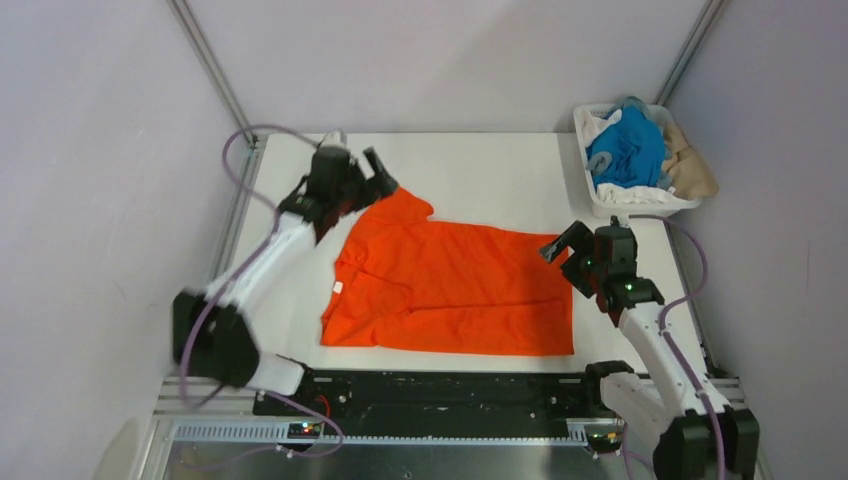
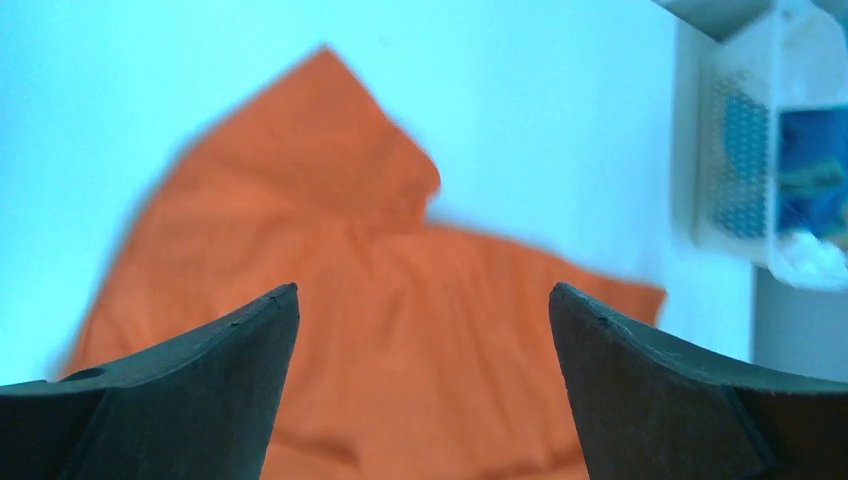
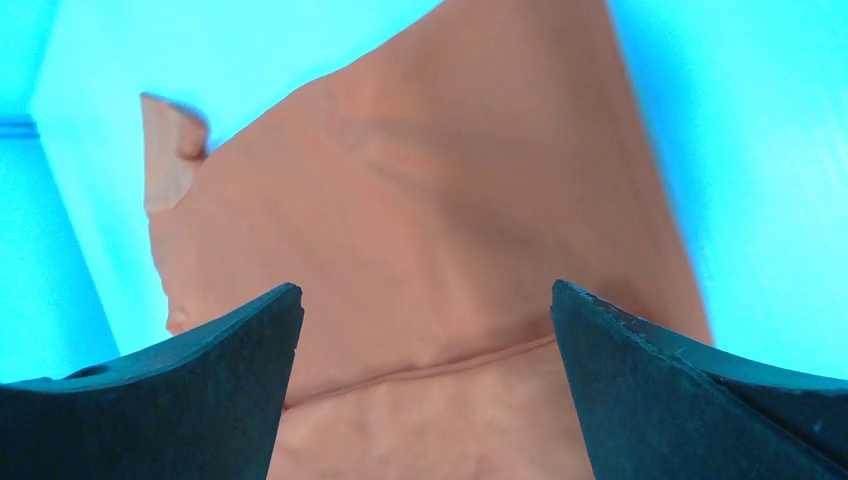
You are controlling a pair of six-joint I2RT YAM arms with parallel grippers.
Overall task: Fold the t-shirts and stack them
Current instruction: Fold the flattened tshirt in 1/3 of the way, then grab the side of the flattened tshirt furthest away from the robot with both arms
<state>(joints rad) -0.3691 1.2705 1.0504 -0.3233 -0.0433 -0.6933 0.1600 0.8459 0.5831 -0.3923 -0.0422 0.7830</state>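
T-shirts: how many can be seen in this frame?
4. The orange t-shirt lies spread on the table; a blue t-shirt, a white t-shirt and a beige t-shirt are heaped in and over the basket, which may hide more.

Fixed overhead view of the whole table [image 1: 480,160]; two close wrist views, each over the same orange t-shirt [image 1: 450,285].

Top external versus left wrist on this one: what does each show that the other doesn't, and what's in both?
Only top external: the right gripper, open by the orange t-shirt hem, the white neck tag, and a beige shirt draped over the basket edge. Only left wrist: the left gripper close up, open, nothing between its jaws. Both: the orange t-shirt's sleeve, the basket, the blue shirt.
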